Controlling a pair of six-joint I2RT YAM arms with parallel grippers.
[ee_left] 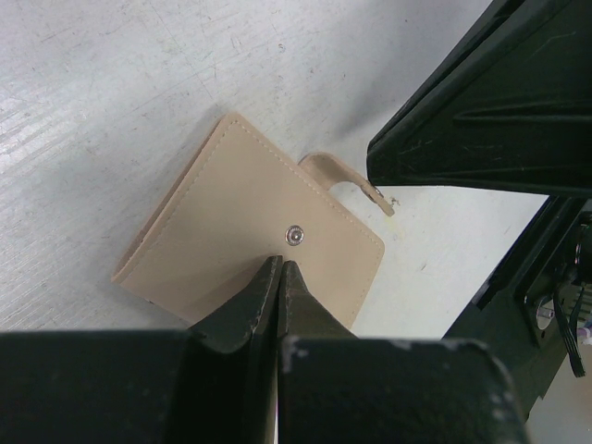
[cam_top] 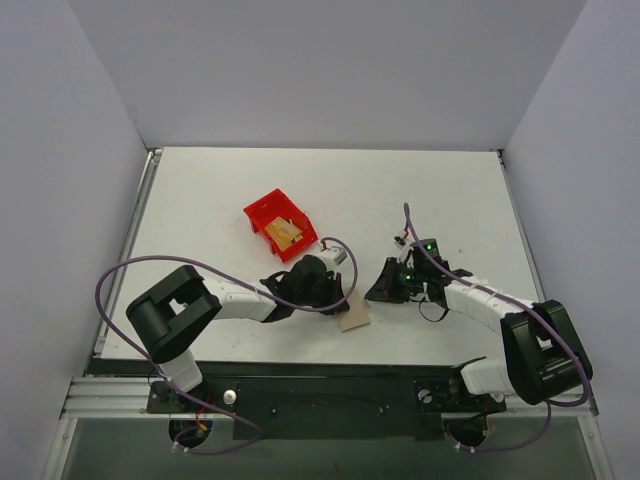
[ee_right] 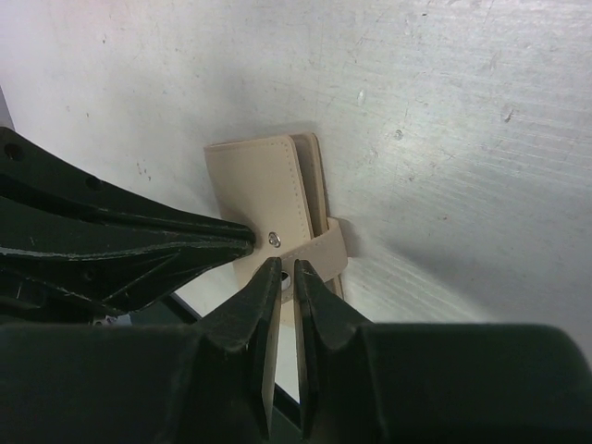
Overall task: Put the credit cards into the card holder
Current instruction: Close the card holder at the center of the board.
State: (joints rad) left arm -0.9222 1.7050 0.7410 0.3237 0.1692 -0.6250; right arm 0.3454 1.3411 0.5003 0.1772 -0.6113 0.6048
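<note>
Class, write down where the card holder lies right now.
In the top view, the card holder lies near the front edge of the table, centre, between the left gripper and the right gripper.

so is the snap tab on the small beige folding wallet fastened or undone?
Undone. The wallet lies folded shut, but its tab curls up free of the cover and the metal stud sits bare.
</note>
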